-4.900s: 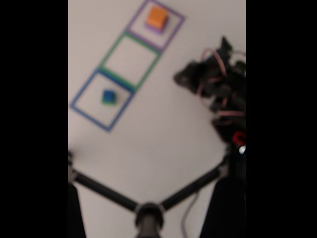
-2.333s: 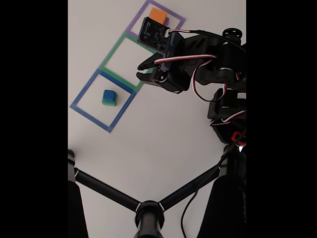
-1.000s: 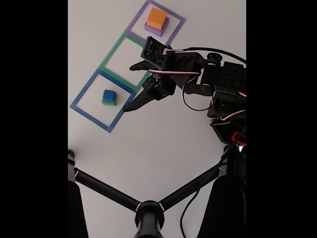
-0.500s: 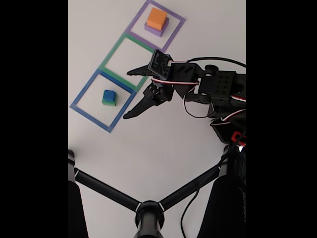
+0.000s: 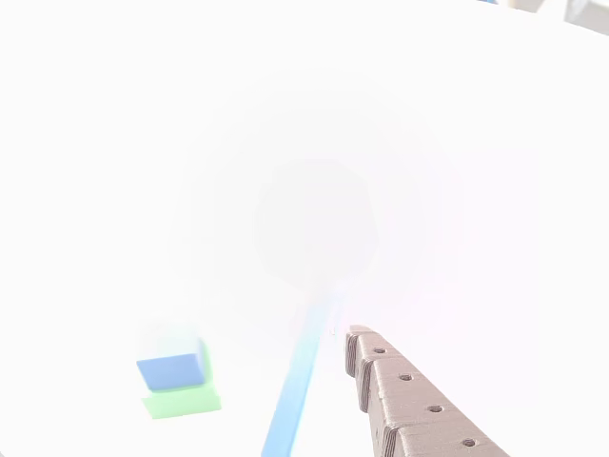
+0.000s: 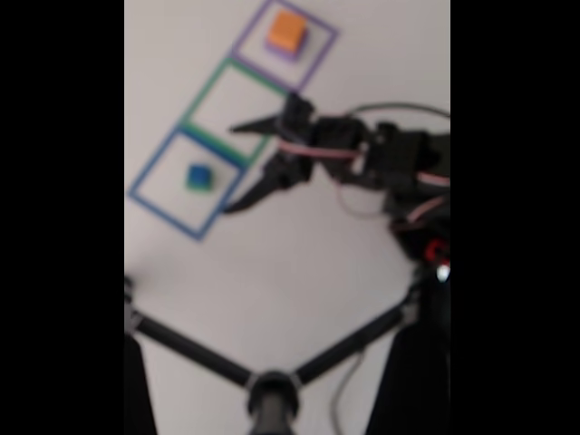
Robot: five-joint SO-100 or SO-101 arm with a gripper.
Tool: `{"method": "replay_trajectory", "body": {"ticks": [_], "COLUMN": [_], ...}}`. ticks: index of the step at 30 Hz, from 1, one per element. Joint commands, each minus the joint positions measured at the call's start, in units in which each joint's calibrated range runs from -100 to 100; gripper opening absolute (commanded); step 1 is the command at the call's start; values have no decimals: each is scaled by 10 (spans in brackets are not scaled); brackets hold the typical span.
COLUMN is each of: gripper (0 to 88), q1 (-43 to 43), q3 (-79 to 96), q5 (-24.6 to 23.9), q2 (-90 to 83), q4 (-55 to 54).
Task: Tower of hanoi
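Note:
In the fixed view, which is blurred, a small blue cube (image 6: 198, 174) sits on a green cube inside the blue taped square (image 6: 149, 204). An orange cube (image 6: 287, 29) rests on a purple block (image 6: 284, 52) in the purple square at the top. The green square (image 6: 207, 91) between them holds nothing. My gripper (image 6: 230, 170) is open wide, its tips just right of the blue cube over the blue square's right corner. In the washed-out other view, the blue cube (image 5: 171, 369) on the green cube (image 5: 183, 403) lies lower left, with one toothed finger (image 5: 411, 407) at the lower right.
Black tripod legs (image 6: 190, 349) spread from a hub (image 6: 272, 396) across the bottom of the fixed view. The arm's base and cables (image 6: 426, 227) stand at the right. A blue tape line (image 5: 300, 381) runs between the cubes and the finger.
The arm has unfolded from the right and reached over the squares. Its jaws opened and swung down towards the blue square. In the last half second it barely moved; the picture has blurred.

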Motion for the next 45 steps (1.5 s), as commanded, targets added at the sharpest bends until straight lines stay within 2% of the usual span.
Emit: {"method": "replay_trajectory", "body": {"ticks": [1, 5, 10, 13, 20, 28, 33, 42, 45], "gripper": [510, 479, 309, 148, 4, 2, 2, 40, 100], "q1": [39, 61, 51, 40, 67, 166, 241, 343, 369], "q3": [-18, -39, -101, -184, -417, -613, -716, -749, -728], "q5": [8, 8, 8, 8, -2, -16, 8, 8, 8], "q2": [-18, -49, -105, -117, -97, -74, -43, -28, -31], "q4": [5, 69, 198, 294, 554, 780, 882, 919, 904]}}
